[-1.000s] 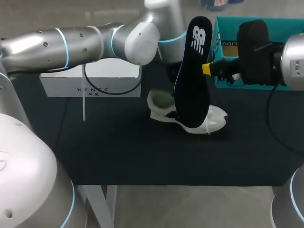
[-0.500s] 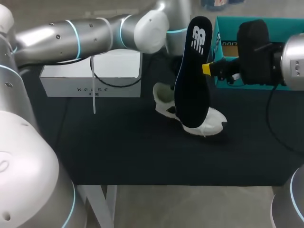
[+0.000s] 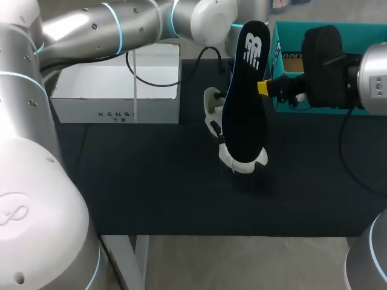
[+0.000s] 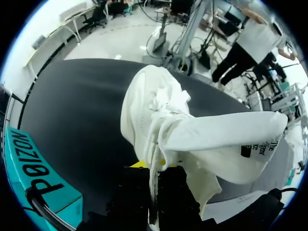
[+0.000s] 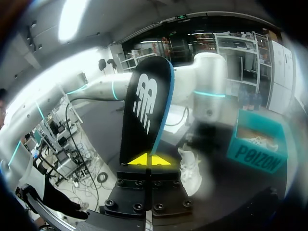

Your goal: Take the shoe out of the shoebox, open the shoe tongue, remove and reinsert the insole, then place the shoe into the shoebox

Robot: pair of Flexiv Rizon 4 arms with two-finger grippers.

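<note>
Right tool [image 5: 144, 160] clamps the dark insole [image 3: 245, 90] upright; left tool [image 4: 149, 166] grasps the white sneaker [image 3: 242, 164] at its mouth. Best to face that mouth toward 12 o'clock, then slide the insole's lower end in.

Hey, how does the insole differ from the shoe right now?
The insole is black and flat; the shoe is white and bulky. The insole stands upright in the air, pinched by the right gripper; the shoe hangs just above the table, held by the left gripper. Both are out of the shoebox.
</note>
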